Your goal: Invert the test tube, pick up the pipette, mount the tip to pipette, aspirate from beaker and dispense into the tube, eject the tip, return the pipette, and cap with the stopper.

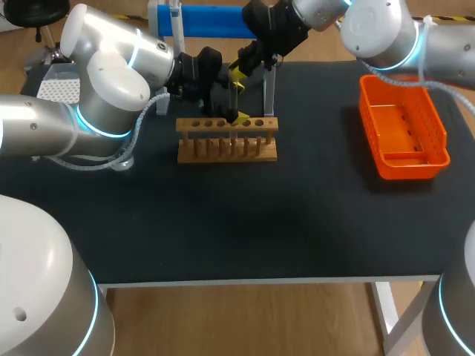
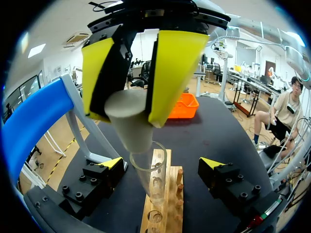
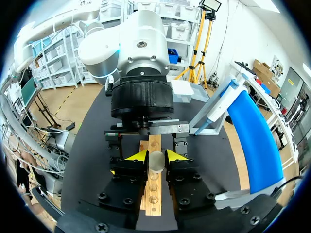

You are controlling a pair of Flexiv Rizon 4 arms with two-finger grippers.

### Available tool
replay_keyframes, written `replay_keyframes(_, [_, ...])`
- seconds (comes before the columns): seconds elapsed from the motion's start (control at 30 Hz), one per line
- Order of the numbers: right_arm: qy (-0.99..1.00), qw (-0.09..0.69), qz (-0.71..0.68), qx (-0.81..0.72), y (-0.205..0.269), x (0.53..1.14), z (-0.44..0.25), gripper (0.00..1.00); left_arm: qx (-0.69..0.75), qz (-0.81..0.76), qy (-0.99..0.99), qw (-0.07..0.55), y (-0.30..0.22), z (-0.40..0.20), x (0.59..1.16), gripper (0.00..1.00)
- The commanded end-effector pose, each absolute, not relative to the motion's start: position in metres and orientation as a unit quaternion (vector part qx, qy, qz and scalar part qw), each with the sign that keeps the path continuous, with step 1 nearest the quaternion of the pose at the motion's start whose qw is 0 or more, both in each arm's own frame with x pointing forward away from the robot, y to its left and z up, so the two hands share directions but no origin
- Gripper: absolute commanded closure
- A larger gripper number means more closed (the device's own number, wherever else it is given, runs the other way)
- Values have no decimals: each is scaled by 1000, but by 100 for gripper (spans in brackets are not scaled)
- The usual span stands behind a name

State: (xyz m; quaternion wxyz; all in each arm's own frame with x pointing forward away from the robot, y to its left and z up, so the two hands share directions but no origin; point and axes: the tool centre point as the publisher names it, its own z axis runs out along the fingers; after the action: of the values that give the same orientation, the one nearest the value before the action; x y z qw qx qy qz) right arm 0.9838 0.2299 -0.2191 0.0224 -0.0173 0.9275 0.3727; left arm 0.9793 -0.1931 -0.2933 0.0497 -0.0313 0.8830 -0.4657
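The stopper (image 2: 127,121) is a grey tapered plug. It is pinched at its wide end between the two pads of the right gripper (image 3: 155,158), with the narrow end pointing down and left free. I would judge it light, a little yielding and grippy, likely rubber, so the hold high on the broad end suits it. A skewed push could still tip it in the pads.

Just under the stopper's narrow end is the open mouth of the test tube (image 2: 150,177). I cannot tell whether the plug has entered the rim or only hangs at it. The tube is clear and thin-walled and looks fragile. It should be pressed straight along its length, gently, and not levered sideways.

The tube stands in a hole of the wooden rack (image 2: 163,213), which runs on beneath both grippers. The left gripper (image 2: 161,164) sits low with its fingers spread wide to either side of the tube and rack. Neither finger touches the glass, so nothing steadies the tube but the rack.

Behind the right gripper stands the blue pipette holder (image 1: 211,18), and well off to its side lies an orange basket (image 1: 404,137).
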Motion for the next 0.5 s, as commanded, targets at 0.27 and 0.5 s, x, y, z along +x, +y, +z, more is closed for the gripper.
replay_keyframes(0.27, [929,16,368,-18,232,983,-226,100,-31,-465,883,48,-193,-293,981,0])
replay_keyframes(0.5, [928,16,371,-20,234,982,-223,100,-31,-465,883,48,-193,-293,981,0])
